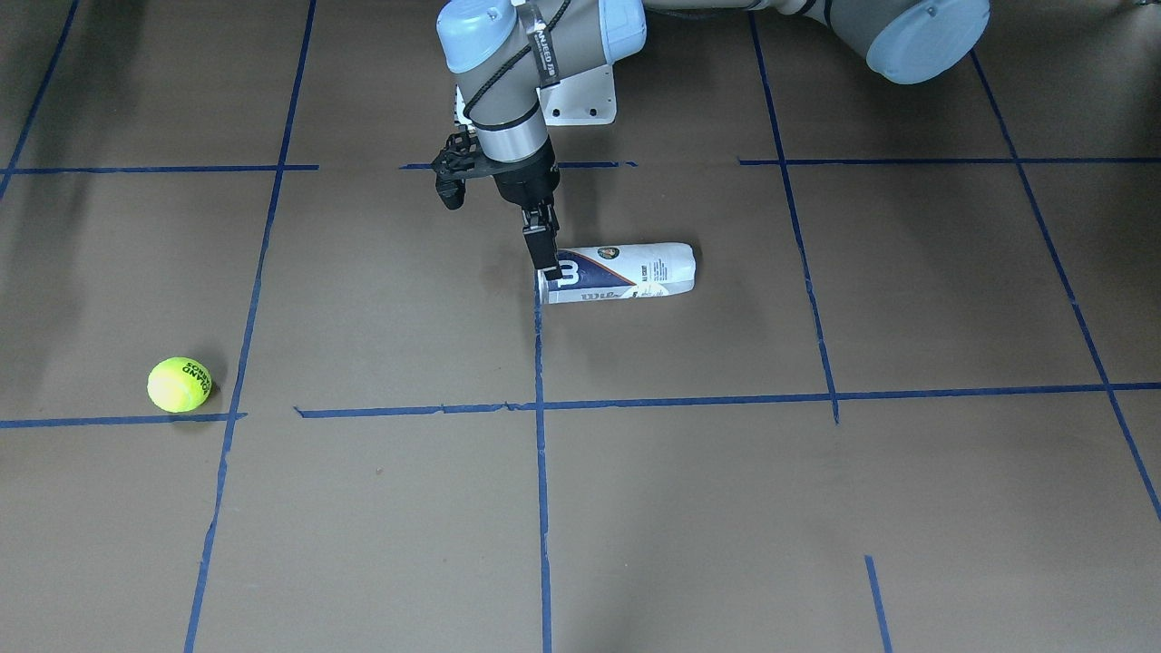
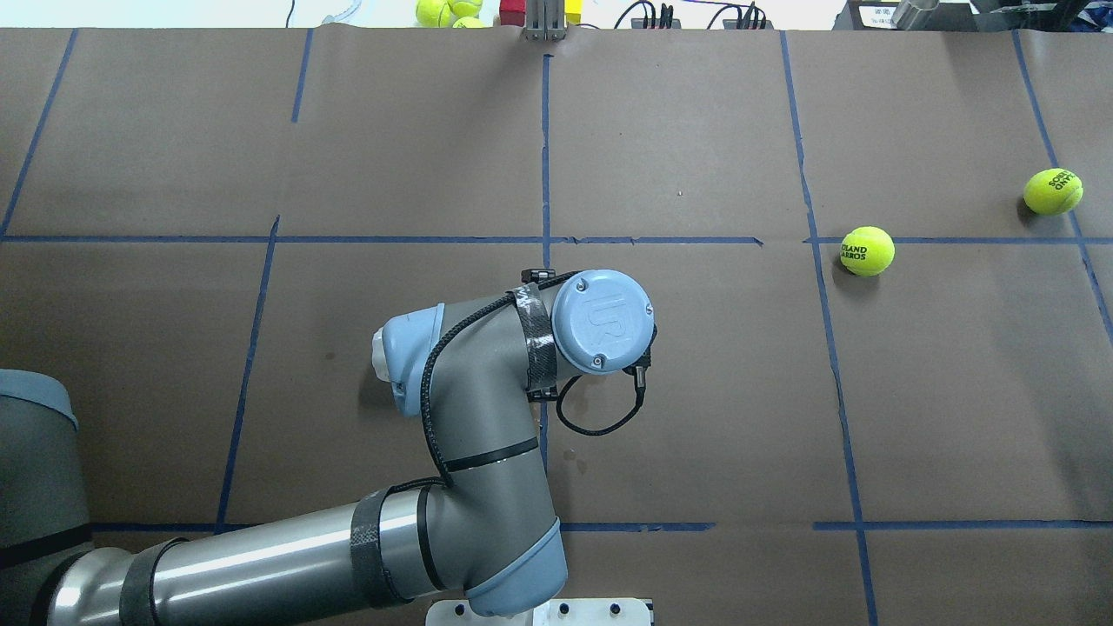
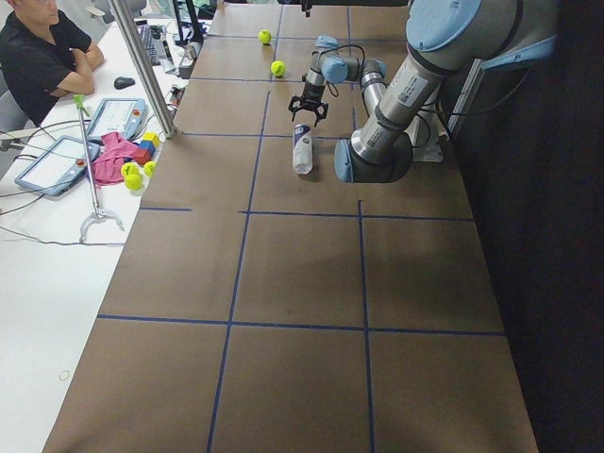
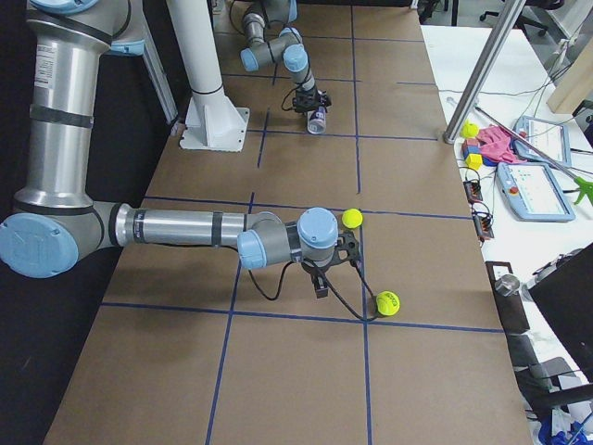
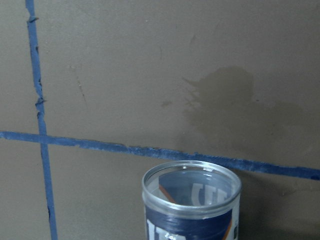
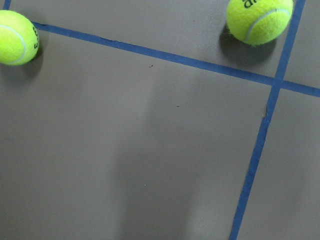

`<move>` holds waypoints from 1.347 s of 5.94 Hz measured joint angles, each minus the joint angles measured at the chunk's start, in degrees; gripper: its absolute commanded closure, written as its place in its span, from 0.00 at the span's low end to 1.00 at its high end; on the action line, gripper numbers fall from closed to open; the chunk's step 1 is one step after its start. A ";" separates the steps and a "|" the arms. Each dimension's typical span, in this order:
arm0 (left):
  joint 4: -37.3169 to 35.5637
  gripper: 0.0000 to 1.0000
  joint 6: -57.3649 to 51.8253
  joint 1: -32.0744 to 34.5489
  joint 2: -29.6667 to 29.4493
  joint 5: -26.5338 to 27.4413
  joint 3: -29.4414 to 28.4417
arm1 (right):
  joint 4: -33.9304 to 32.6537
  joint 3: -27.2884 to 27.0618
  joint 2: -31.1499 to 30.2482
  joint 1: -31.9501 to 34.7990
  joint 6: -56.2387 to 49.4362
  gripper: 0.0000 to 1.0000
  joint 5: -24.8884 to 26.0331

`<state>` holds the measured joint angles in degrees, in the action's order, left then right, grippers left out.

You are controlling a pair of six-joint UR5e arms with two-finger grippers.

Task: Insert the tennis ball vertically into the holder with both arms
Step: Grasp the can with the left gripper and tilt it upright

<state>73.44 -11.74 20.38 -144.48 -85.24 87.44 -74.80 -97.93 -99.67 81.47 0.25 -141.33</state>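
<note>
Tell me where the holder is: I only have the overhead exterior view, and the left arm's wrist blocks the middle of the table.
Observer: In the front-facing view the holder lies on its side, with the left tool at its clear open end.
Operator: Anything inside it?
Observer: The left wrist view looks into that open end, and no ball shows there.
Operator: And on the right?
Observer: The exterior right view shows the right tool hanging near the inner ball and the outer ball, touching neither.
</note>
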 measured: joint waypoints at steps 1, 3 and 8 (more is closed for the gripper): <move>0.20 0.00 0.88 -0.42 0.19 0.84 -0.30 | 0.00 0.06 -0.04 0.00 0.04 0.00 0.00; 2.02 0.00 4.01 -0.97 0.67 1.77 -0.56 | 0.00 0.16 -0.08 0.00 0.10 0.00 0.00; 7.46 0.00 4.15 -0.99 2.77 3.21 -3.55 | 0.00 0.12 0.12 0.00 0.10 0.00 0.03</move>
<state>80.90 -7.59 19.39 -141.71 -82.03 83.89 -74.80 -97.81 -99.54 81.47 0.35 -141.30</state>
